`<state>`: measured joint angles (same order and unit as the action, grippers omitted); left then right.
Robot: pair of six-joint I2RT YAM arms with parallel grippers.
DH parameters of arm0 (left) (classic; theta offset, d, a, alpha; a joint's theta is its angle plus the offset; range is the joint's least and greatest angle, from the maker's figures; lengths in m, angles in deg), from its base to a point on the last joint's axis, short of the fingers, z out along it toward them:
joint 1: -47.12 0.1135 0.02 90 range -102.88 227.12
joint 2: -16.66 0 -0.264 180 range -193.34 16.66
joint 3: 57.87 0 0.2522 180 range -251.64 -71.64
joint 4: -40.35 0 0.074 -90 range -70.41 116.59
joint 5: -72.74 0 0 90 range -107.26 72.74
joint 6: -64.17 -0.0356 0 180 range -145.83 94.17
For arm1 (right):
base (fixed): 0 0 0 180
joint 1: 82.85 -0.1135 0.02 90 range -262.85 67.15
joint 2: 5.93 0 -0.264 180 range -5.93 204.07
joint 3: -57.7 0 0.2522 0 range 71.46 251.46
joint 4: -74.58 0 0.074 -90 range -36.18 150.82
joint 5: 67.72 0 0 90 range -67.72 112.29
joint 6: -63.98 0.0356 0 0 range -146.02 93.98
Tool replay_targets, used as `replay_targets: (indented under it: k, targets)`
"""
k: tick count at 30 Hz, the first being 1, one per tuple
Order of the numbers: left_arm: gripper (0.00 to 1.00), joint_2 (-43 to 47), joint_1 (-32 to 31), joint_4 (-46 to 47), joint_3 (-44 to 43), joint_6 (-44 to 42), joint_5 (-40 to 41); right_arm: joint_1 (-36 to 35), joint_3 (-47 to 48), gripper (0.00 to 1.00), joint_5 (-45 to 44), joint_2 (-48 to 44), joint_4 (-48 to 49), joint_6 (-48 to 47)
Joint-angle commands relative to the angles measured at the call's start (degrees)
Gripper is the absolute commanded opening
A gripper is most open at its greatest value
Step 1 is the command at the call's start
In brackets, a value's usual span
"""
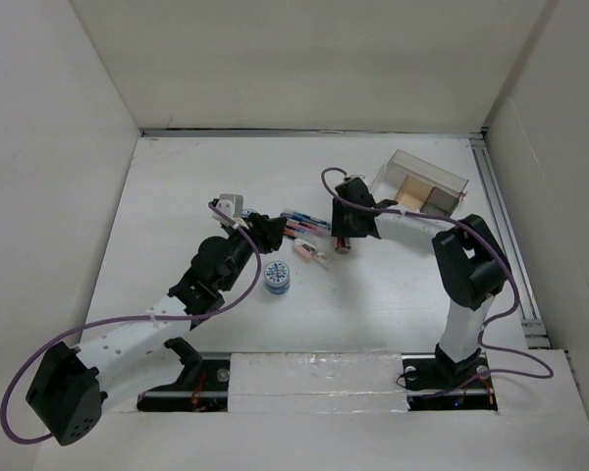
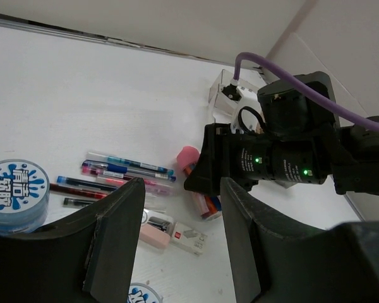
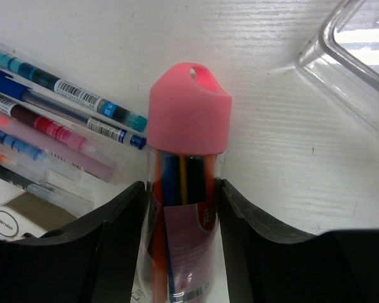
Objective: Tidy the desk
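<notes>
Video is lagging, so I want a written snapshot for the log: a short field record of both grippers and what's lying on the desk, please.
left gripper: open, empty, above the desk near the pens
right gripper: shut on pink-capped tube, one finger on each side
pink-capped tube: lying on the desk beside the pens
pens: loose cluster, roughly parallel
round blue tin: on the desk, apart from the pens, nearer the arm bases
clear tray: far right part of the desk
</notes>
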<state>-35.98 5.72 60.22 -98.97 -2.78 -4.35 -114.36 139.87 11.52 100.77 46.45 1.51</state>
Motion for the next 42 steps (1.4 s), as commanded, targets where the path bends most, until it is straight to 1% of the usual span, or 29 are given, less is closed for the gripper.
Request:
replay_targets:
  k: [1, 4, 9, 12, 15, 16, 17, 18, 19, 20, 22, 23, 26, 29, 30, 31, 35, 38, 42]
  targets:
    - [0.47, 1.4, 0.1, 2.8, 0.3, 0.4, -1.5, -0.3, 0.0, 0.19, -1.8, -4.7, -1.0, 0.5]
    - [0.47, 1.8, 0.1, 2.2, 0.3, 0.8, -1.5, -0.9, 1.8, 0.19, -1.2, -8.4, -2.5, -0.6]
    - [0.47, 3.4, 0.1, 2.6, 1.0, 1.2, -2.4, -0.9, 5.1, 0.18, -3.1, -13.6, -3.5, -2.7]
    - [0.48, 4.6, 0.1, 3.5, 1.6, 1.8, -3.7, 2.2, 8.0, 0.18, -5.2, -14.8, -3.9, -4.1]
    - [0.48, 4.7, 0.1, 4.5, 1.7, 2.4, -5.4, 6.2, 9.1, 0.17, -7.8, -15.2, 0.9, -7.1]
    - [0.48, 4.4, 0.1, 4.3, 1.6, 2.8, -6.7, 7.8, 9.5, 0.16, -9.9, -14.7, 4.5, -10.9]
    - [0.48, 4.5, 0.1, 4.4, 1.5, 3.1, -7.2, 7.8, 9.5, 0.16, -9.9, -14.2, 6.8, -13.1]
    - [0.48, 4.5, 0.1, 4.6, 1.6, 3.1, -8.1, 8.6, 9.6, 0.16, -13.4, -13.4, 9.1, -15.8]
    - [0.48, 4.7, 0.1, 4.9, 1.8, 3.3, -8.2, 8.6, 9.8, 0.15, -14.4, -12.0, 13.6, -18.6]
    - [0.48, 4.7, 0.1, 5.2, 2.0, 3.4, -8.2, 9.3, 9.8, 0.15, -16.2, -11.1, 16.5, -24.6]
    - [0.48, 5.3, 0.1, 5.0, 2.4, 3.6, -8.1, 10.8, 10.9, 0.13, -18.5, -8.7, 21.5, -30.0]
    - [0.48, 5.4, 0.1, 4.6, 2.4, 3.6, -8.1, 11.3, 12.0, 0.13, -18.9, -6.7, 21.5, -32.9]
    - [0.48, 6.5, 0.1, 4.8, 2.8, 3.5, -8.2, 13.7, 14.5, 0.12, -20.3, -4.5, 24.2, -38.5]
    - [0.48, 7.4, -0.4, 4.4, 2.6, 3.7, -8.5, 17.8, 17.0, 0.18, -21.1, -2.7, 26.5, -41.5]
    - [0.48, 7.4, -0.4, 4.4, 2.7, 3.6, -8.5, 17.8, 17.0, 0.18, -20.6, -2.3, 26.5, -41.5]
    - [0.48, 7.5, -0.4, 4.6, 2.7, 3.5, -8.6, 19.4, 17.1, 0.18, -20.3, -1.8, 27.5, -41.9]
    - [0.48, 7.8, -1.6, 4.5, 2.6, 3.4, -8.5, 21.7, 17.1, 0.17, -20.2, 0.7, 30.2, -46.2]
    - [0.48, 7.8, -1.6, 4.6, 2.9, 3.1, -8.1, 23.2, 15.5, 0.17, -18.7, 1.1, 34.6, -50.0]
    - [0.48, 7.7, -1.6, 5.0, 2.9, 3.1, -8.4, 24.3, 16.3, 0.19, -16.3, 2.8, 34.9, -54.0]
